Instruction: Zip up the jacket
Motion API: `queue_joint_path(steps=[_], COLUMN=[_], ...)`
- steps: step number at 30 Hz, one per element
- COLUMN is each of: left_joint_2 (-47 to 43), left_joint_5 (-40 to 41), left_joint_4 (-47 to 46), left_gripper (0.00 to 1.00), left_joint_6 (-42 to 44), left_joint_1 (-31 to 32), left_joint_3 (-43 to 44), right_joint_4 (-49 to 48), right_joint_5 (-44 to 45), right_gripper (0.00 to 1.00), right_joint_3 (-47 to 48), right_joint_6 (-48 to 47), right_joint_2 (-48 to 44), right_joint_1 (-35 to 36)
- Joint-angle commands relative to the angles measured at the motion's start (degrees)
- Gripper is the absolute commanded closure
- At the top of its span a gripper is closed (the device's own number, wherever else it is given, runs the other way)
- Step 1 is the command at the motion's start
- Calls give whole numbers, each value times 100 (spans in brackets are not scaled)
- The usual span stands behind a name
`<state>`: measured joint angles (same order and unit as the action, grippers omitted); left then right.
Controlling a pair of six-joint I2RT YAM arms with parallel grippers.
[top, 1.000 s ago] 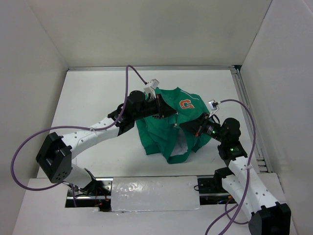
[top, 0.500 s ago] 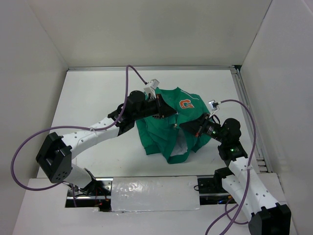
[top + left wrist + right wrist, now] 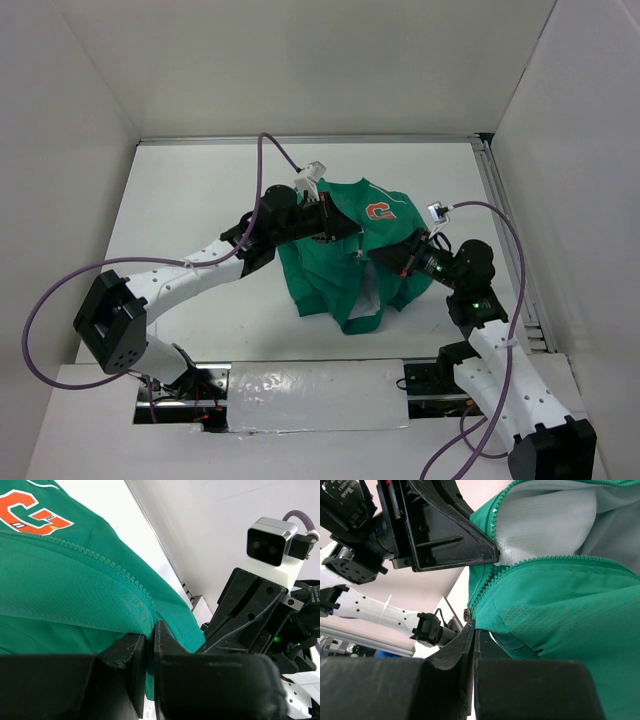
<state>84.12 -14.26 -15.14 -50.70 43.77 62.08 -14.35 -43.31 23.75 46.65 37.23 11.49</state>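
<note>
The jacket (image 3: 335,270) lies crumpled on the white table (image 3: 190,190), about mid-table and a little toward 3 o'clock. Its ribbed hem (image 3: 362,321) is the part nearest the arm bases.

The right gripper (image 3: 387,259) reaches in from 4 o'clock to the jacket's open front. In the right wrist view its fingers (image 3: 465,640) are pressed together on the green front edge, just under a small metal zipper slider (image 3: 467,613). Past the fingers the two rows of zipper teeth (image 3: 485,587) part, and the pale lining (image 3: 545,520) shows between them.

The left gripper (image 3: 340,230) comes in from 9 o'clock onto the jacket's upper half. In the left wrist view its fingers (image 3: 131,652) stand nearly closed, with a fold of green fabric beside the zipper pinched between them. The two grippers sit close together across the open front.

Farthest off, toward 12 o'clock, the orange G patch (image 3: 381,212) faces up on the chest.
</note>
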Motion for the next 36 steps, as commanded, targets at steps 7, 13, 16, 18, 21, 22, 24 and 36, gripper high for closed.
queue_joint_path(steps=[7, 13, 16, 18, 21, 22, 24, 36], left_joint_2=[-282, -457, -458, -405, -317, -300, -247, 17], left_joint_5=[-367, -332, -305, -323, -393, -437, -559, -990], left_joint_4=[-806, -1096, -1167, -1176, -1229, -1263, -1246, -349], left_gripper=[100, 100, 100, 100, 100, 100, 100, 6], left_joint_6=[148, 183, 262, 367, 560, 604, 684, 552], left_joint_1=[26, 35, 18, 26, 35, 53, 53, 44], left_joint_3=[-205, -434, -460, -417, -355, -355, -320, 208], right_joint_4=[248, 747, 978, 960, 1004, 996, 934, 688], right_joint_5=[86, 77, -11, -11, 7, -28, -11, -11], right_gripper=[100, 100, 100, 100, 100, 100, 100, 100], right_joint_3=[508, 771, 833, 798, 851, 860, 842, 807], right_joint_6=[-16, -121, -244, -279, -350, -359, -324, -280], right_joint_2=[179, 477, 575, 443, 355, 337, 355, 416], right_joint_1=[47, 47, 47, 47, 47, 47, 47, 56])
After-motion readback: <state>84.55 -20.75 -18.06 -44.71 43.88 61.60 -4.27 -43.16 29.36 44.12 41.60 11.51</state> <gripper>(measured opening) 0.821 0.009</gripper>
